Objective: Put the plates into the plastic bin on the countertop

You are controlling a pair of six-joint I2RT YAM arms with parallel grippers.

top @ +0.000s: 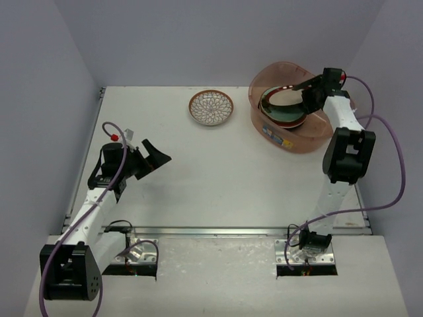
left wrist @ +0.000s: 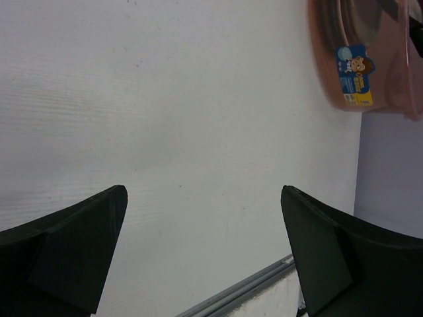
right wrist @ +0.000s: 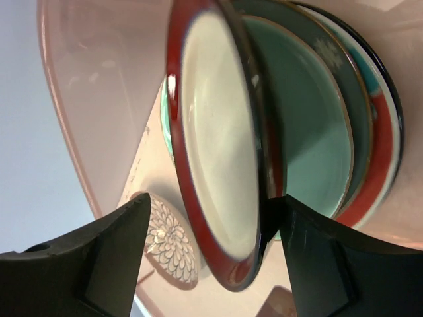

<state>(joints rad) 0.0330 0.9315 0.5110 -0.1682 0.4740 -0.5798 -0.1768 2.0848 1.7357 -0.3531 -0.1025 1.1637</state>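
Note:
The pinkish plastic bin stands at the far right of the white countertop. It holds a leaning stack of plates. My right gripper is inside the bin, open, its jaws either side of a red-rimmed cream plate. The right finger touches the plate's back and the left finger stands apart. Behind it lean a mint green plate and others. A brown lattice plate lies on the countertop left of the bin. My left gripper is open and empty over the left side.
The bin with its blue label shows at the top right of the left wrist view. A metal rail runs along the countertop's front edge. Grey walls close in the left, back and right.

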